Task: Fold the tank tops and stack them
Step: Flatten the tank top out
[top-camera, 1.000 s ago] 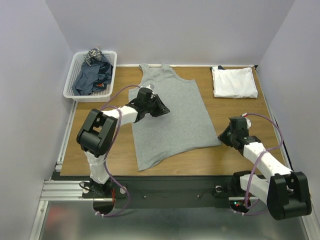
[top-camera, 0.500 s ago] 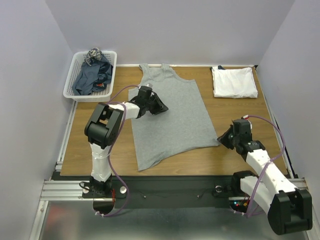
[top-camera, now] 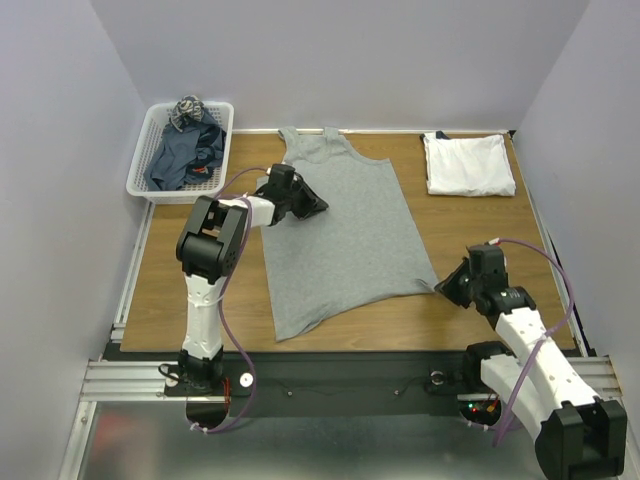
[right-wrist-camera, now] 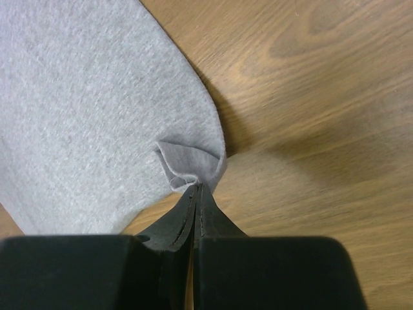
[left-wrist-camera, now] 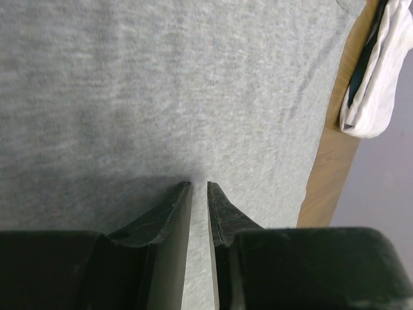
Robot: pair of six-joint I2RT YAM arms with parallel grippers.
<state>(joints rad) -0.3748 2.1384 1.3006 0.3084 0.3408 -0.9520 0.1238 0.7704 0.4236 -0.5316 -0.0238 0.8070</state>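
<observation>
A light heather-grey tank top (top-camera: pixel 340 235) lies spread flat mid-table, neck toward the back. My left gripper (top-camera: pixel 316 203) hovers low over its upper left part. In the left wrist view its fingertips (left-wrist-camera: pixel 199 184) stand a narrow gap apart over grey fabric (left-wrist-camera: pixel 193 90), with nothing between them. My right gripper (top-camera: pixel 444 287) is at the top's lower right hem corner. The right wrist view shows it (right-wrist-camera: pixel 199 186) shut on that corner (right-wrist-camera: pixel 190 165), the cloth bunched at the tips. A folded white tank top (top-camera: pixel 467 163) lies at the back right. Dark blue-grey tank tops (top-camera: pixel 185 155) fill the basket.
The white lattice basket (top-camera: pixel 140 172) stands at the back left, overhanging the table's left edge. Bare wood (right-wrist-camera: pixel 322 84) shows to the right of the grey hem. The white top (left-wrist-camera: pixel 381 77) appears at the right of the left wrist view. Walls close in on three sides.
My right gripper has shut on the hem corner and drawn slightly toward the near edge. My left gripper has slid a little toward the back left over the grey top.
</observation>
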